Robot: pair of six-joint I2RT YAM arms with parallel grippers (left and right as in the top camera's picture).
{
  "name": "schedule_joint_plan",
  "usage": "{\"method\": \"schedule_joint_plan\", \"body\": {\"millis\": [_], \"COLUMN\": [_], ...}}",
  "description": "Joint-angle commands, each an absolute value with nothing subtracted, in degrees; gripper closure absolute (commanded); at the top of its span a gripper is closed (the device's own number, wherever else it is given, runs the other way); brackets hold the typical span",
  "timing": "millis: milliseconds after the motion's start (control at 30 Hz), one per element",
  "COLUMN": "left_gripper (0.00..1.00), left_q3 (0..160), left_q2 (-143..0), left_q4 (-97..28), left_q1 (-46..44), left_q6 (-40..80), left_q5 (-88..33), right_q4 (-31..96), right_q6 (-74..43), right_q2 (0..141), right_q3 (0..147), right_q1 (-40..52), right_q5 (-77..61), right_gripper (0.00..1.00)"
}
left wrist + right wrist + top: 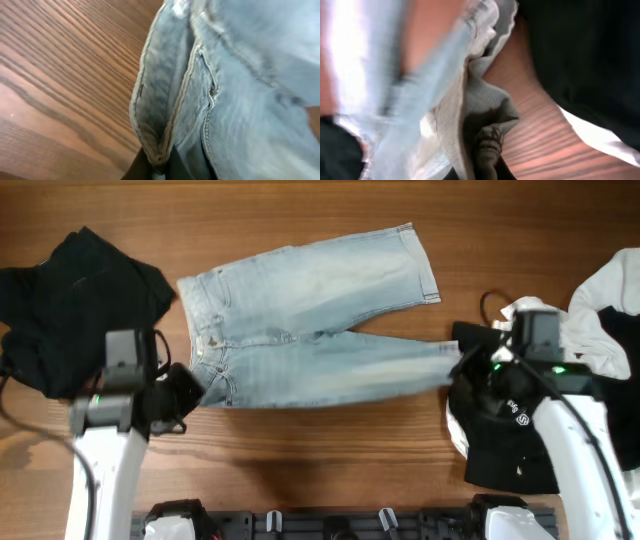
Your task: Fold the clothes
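Light blue jeans (310, 320) lie spread on the wooden table, waistband to the left, both legs pointing right. My left gripper (190, 385) is shut on the lower waistband corner; the left wrist view shows the denim edge (160, 140) pinched between the dark fingers (157, 170). My right gripper (462, 370) is shut on the hem of the near leg; the right wrist view shows the bunched hem (487, 142) between the fingers (485, 165). The far leg (385, 265) lies free.
A black garment (70, 295) lies in a heap at the far left. A pile of black and white clothes (600, 320) sits at the right, with a black piece (500, 445) under my right arm. Bare wood (320, 450) shows in front of the jeans.
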State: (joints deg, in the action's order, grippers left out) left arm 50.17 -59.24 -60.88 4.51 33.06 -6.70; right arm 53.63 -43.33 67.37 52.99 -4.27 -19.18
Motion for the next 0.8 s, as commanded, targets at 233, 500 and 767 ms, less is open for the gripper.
{"method": "schedule_joint_plan", "body": {"millis": [233,500,767], "left_gripper": [0.96,0.96,0.96], "left_q3": [56.9,56.9,56.9], "left_q2": [-55.0,-75.6,-82.9], "left_q4": [-56.1,-42.5,-36.4], "left_q1": [4.8,5.4,6.5], "left_q6": [32.0,42.1,42.9], "left_q5": [-4.3,-2.9,-5.3], "right_q4": [44.8,31.7,29.8], "right_q6": [-30.5,-31.9,-32.2], "right_q2": [68.1,89.1,97.1], "right_q3": [64.2,65.2,70.8], "right_q1": [-4.4,-4.3,1.5], "right_q5": [-14.9,-23.0,-22.7], "right_gripper": [0.96,0.96,0.92]}}
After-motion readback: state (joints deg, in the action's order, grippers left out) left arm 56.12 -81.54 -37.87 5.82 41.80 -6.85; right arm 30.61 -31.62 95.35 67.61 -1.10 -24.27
